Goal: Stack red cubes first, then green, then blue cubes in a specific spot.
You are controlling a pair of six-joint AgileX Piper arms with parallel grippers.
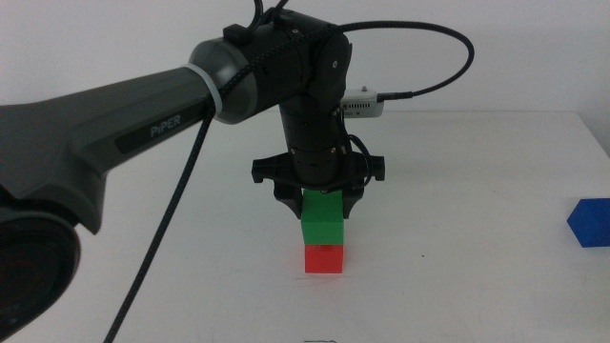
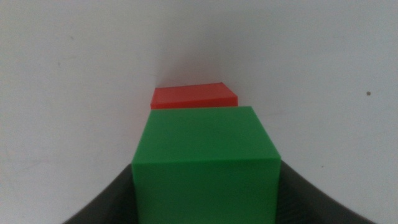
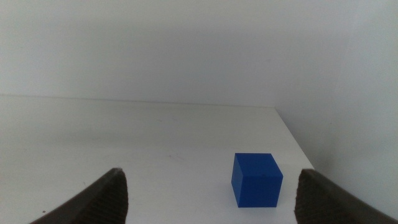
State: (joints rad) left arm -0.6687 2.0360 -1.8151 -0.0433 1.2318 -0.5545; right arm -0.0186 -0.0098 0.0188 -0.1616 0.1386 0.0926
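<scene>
Green fills about a fifth of your left wrist view: the small solid matte green cube point(image 2: 205, 165) sits clamped between the dark jaws of the left gripper point(image 1: 321, 205), one jaw pressed against each side face. In the middle view you can see that gripper reaching in from nine o'clock on its grey arm point(image 1: 105, 133) and pointing straight down at the centre of the plain white counter point(image 1: 477, 191). The green cube rests on, or hangs just above, the small solid matte bright-red cube point(image 1: 324, 257); you cannot tell from these views whether the two faces touch. The green one sits slightly toward nine o'clock of the red one, so their edges do not line up exactly. The red cube stands flat on the counter.

Look toward three o'clock in the middle view and you find the small solid matte deep-blue cube point(image 1: 591, 223) at the edge of the picture, well apart from the other two, standing on the counter. The right gripper point(image 3: 211, 193) hovers near it with its jaws spread wide and holding nothing; the blue cube lies ahead of them, closer to one jaw than the other.
</scene>
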